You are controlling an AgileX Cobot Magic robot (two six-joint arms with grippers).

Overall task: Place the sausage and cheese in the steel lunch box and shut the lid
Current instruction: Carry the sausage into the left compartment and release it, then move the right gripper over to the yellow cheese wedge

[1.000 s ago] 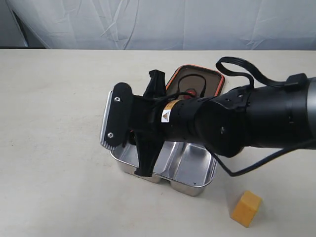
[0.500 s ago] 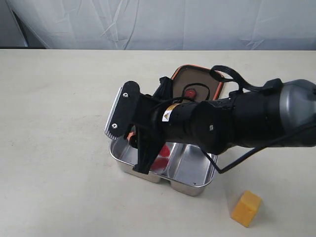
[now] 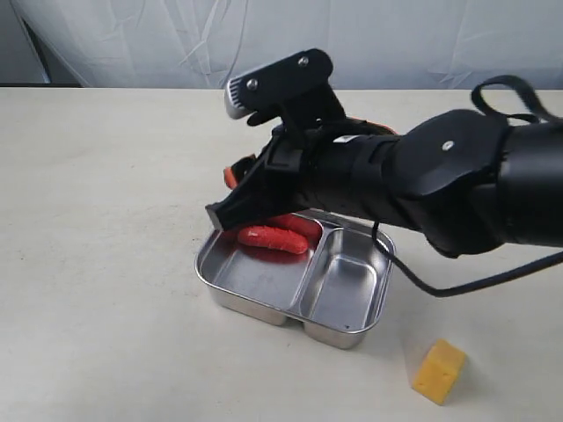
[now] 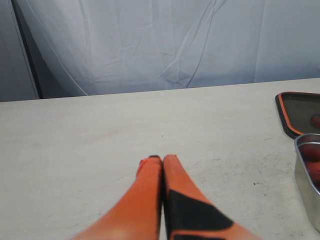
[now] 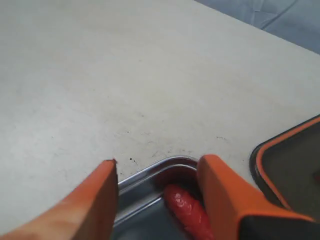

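The red sausage (image 3: 273,237) lies in the larger compartment of the steel lunch box (image 3: 290,315), close to its far wall. My right gripper (image 3: 227,195) hovers open just above that end of the box. In the right wrist view the open right gripper (image 5: 160,167) has the sausage (image 5: 187,210) below its gap, touching neither finger. The yellow cheese (image 3: 438,371) sits on the table to the front right of the box. The dark lid (image 5: 295,160) with its orange rim lies beside the box, mostly hidden by my arm in the exterior view. My left gripper (image 4: 156,159) is shut and empty over bare table.
The left wrist view shows the lid (image 4: 300,112) and the rim of the lunch box (image 4: 303,167) off to one side. A white cloth backdrop (image 3: 176,44) closes off the far edge of the table. My right arm's cable (image 3: 457,286) loops beside the box.
My right gripper has opened and let go of the sausage, which now lies in the larger compartment. The right arm has lifted slightly and is still over the box.
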